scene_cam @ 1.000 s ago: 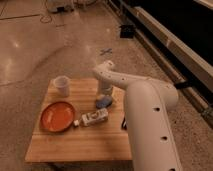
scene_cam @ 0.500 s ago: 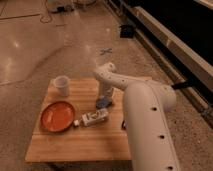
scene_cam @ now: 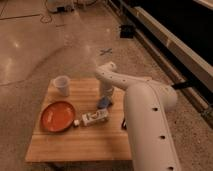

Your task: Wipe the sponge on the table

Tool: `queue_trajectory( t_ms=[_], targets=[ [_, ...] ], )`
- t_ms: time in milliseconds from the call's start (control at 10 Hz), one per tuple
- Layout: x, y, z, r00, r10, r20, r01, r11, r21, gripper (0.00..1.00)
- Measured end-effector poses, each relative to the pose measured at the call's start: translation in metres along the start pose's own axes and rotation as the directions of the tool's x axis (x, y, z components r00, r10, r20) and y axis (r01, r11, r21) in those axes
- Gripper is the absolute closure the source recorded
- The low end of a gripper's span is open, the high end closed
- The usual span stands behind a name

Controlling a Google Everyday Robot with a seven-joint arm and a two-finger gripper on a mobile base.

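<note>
The light wooden table (scene_cam: pixel 75 140) fills the lower left of the camera view. A small light-blue sponge (scene_cam: pixel 104 103) lies near its right-middle part. My gripper (scene_cam: pixel 105 98) points straight down onto the sponge, at the end of the white arm (scene_cam: pixel 145 120) that reaches in from the lower right. The sponge shows just under the gripper's tip, resting on the tabletop.
An orange plate (scene_cam: pixel 58 116) lies on the table's left side. A white cup (scene_cam: pixel 62 85) stands at the back left. A white labelled bottle (scene_cam: pixel 94 118) lies on its side just in front of the sponge. A black object (scene_cam: pixel 123 123) peeks out beside the arm.
The gripper has lowered slightly and closed on the sponge. The plate, cup and bottle have stayed put.
</note>
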Motion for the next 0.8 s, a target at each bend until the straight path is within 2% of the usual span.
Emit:
queue_trajectory(
  t_ms=[300, 600, 800],
  targets=[
    [-0.007, 0.005, -0.002, 1.0, 0.005, 0.0, -0.005, 1.0, -0.009, 0.71],
    [0.004, 0.011, -0.008, 1.0, 0.021, -0.004, -0.021, 1.0, -0.002, 0.71],
    [-0.005, 0.01, -0.005, 1.0, 0.014, -0.003, -0.014, 1.0, 0.0, 0.71]
  ],
)
